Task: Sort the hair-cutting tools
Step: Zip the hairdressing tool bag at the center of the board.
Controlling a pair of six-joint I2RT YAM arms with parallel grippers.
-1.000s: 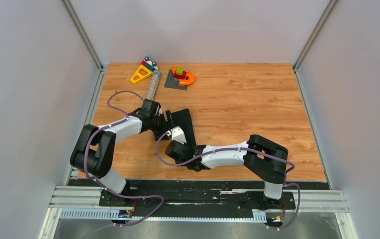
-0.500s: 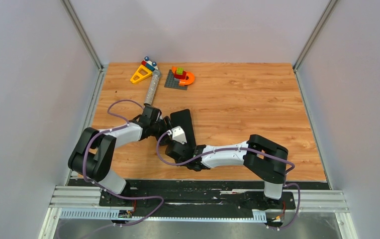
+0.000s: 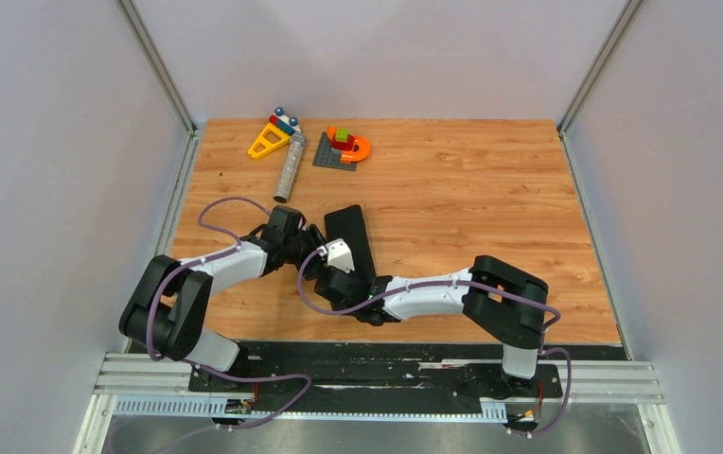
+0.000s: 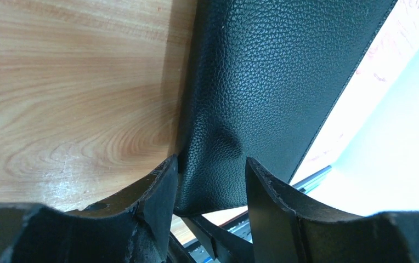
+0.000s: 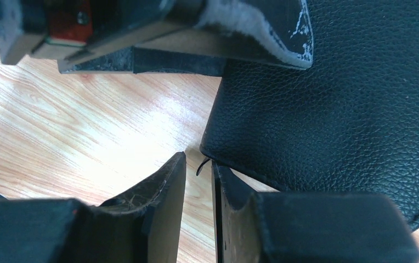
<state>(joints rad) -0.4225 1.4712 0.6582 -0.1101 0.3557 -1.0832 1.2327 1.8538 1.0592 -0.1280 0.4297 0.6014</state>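
A black leather pouch (image 3: 346, 232) lies mid-table, and none of the hair-cutting tools show in any view. My left gripper (image 3: 317, 240) is at the pouch's left edge. In the left wrist view the left gripper (image 4: 211, 181) is part open, with a raised flap of the pouch (image 4: 262, 82) between its fingers and the left finger touching the leather. My right gripper (image 3: 326, 261) is at the pouch's near corner. In the right wrist view the right gripper (image 5: 198, 164) shows a narrow gap holding only a loose thread, and the pouch (image 5: 350, 98) meets its right fingertip.
A grey cylinder (image 3: 289, 168) lies behind the left arm. A yellow triangle toy (image 3: 268, 140) and a grey baseplate with coloured blocks (image 3: 339, 149) stand at the back left. Walls close in both sides. The left gripper's body (image 5: 141, 33) hangs just ahead of my right fingers.
The left arm has drawn back toward the near edge, fully uncovering the grey cylinder, and its jaws have narrowed around the pouch flap. The right arm has stayed put.
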